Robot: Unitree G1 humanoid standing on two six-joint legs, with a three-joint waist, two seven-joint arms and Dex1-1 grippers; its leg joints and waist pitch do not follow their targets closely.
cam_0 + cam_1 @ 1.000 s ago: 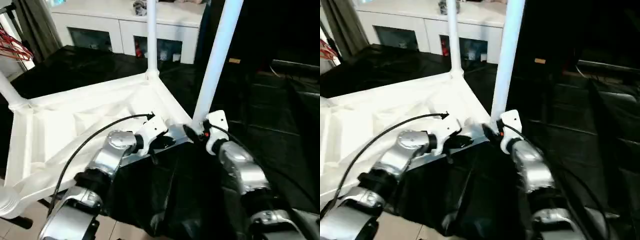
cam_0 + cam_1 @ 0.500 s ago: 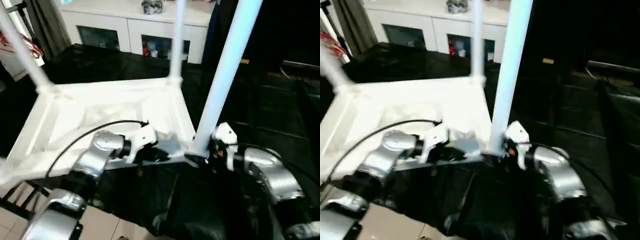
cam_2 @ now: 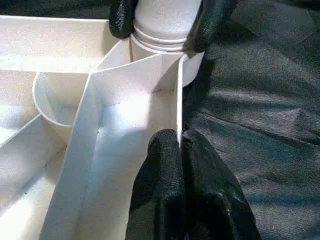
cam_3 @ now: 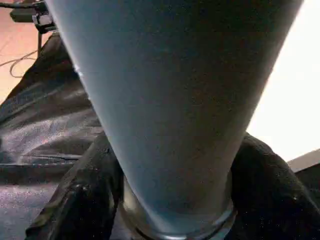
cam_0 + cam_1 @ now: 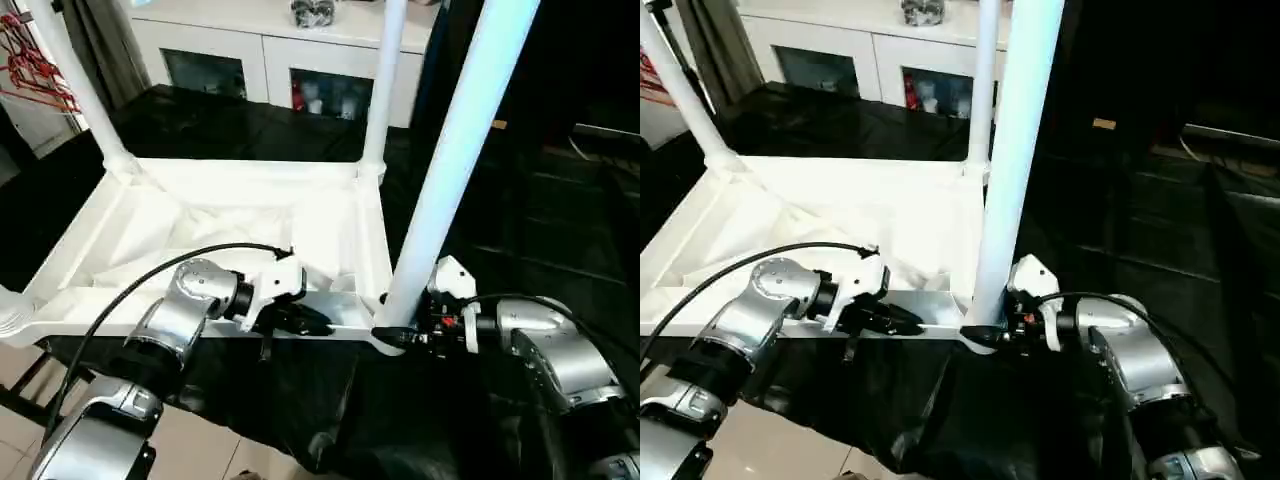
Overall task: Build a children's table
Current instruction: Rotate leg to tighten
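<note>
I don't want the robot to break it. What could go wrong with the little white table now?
The upside-down white plastic table lies near the edge of the black-covered bench, so it might slide off. The left gripper pinches only a thin side wall and could slip. The right gripper holds the tall white tubular leg just at its base; a twist might lever it crooked in the round corner socket.

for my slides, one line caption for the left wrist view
Left gripper pinching the upturned children's table rim.

One upturned table top (image 5: 250, 215), three upright legs (image 5: 455, 160), two pincers (image 5: 300, 318), one cabinet (image 5: 270, 45)
</note>
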